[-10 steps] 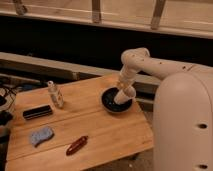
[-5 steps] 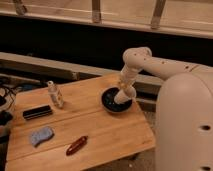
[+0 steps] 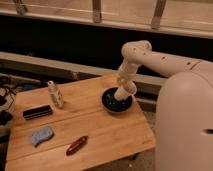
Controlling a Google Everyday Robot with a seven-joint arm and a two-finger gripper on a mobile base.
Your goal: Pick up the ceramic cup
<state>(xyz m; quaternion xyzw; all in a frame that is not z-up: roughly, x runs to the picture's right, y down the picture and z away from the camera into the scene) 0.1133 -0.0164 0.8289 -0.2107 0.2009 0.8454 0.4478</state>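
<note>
The dark round shallow dish (image 3: 117, 103) sits at the table's back right. My gripper (image 3: 124, 87) reaches down over it from the white arm (image 3: 150, 56). A small white tapered form (image 3: 120, 94) leans in the dish right at the arm's tip. It looks like the ceramic cup. I cannot tell where the gripper ends and the cup begins, or whether the cup is held.
On the wooden table (image 3: 105, 132) stand a slim white labelled bottle (image 3: 55, 94), a black bar-shaped object (image 3: 37, 111), a blue sponge (image 3: 41, 135) and a reddish-brown oblong object (image 3: 77, 145). My white body (image 3: 187, 125) fills the right side. Cables lie at the left edge.
</note>
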